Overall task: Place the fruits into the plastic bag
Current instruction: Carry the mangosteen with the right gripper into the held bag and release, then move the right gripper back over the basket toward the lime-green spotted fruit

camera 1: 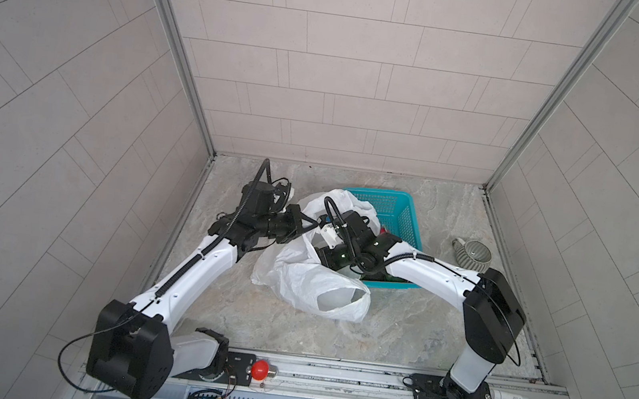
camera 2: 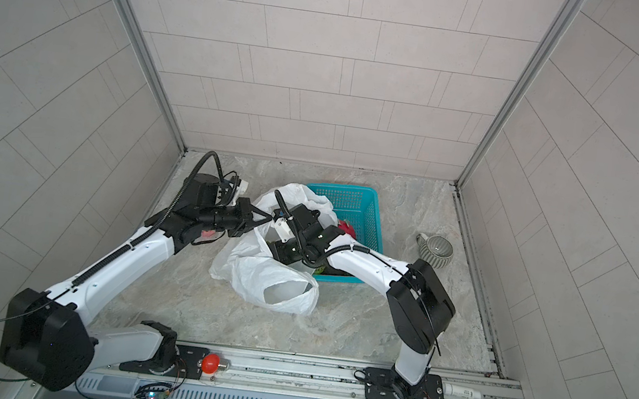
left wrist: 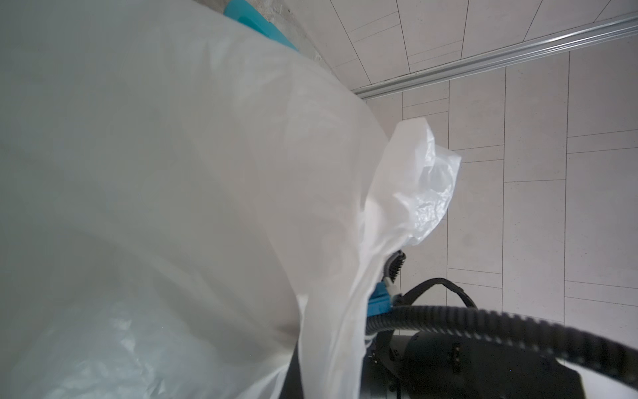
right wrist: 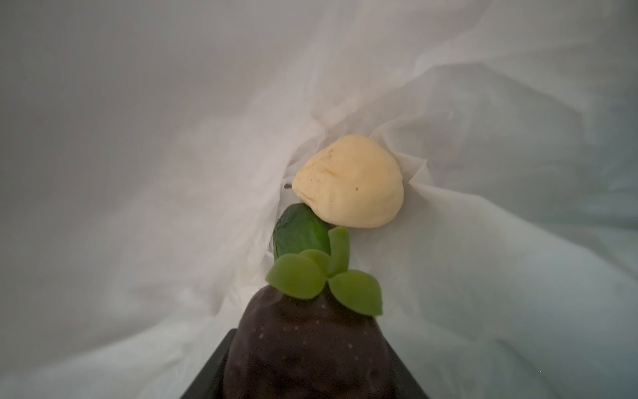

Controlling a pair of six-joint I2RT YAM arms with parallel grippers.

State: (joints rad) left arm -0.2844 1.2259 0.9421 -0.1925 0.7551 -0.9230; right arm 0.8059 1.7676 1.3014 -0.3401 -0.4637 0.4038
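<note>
Dark fruit (right wrist: 303, 331) wedged in half-open right hand (right wrist: 312, 347), inside plastic bag (right wrist: 483, 276).

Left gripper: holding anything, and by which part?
The left gripper, jaws shut, pinches the plastic bag by the edge of its mouth, holding it lifted open.

Crinkled thin plastic bag (camera 1: 298, 286), perforated plastic basket (camera 1: 408, 216), glossy green fruit (right wrist: 300, 238)

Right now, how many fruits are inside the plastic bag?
3. A cream-yellow fruit and a dark green fruit lie together deep in the plastic bag; a dark leafy-topped fruit sits within the right pincer. Folds may hide more.
</note>
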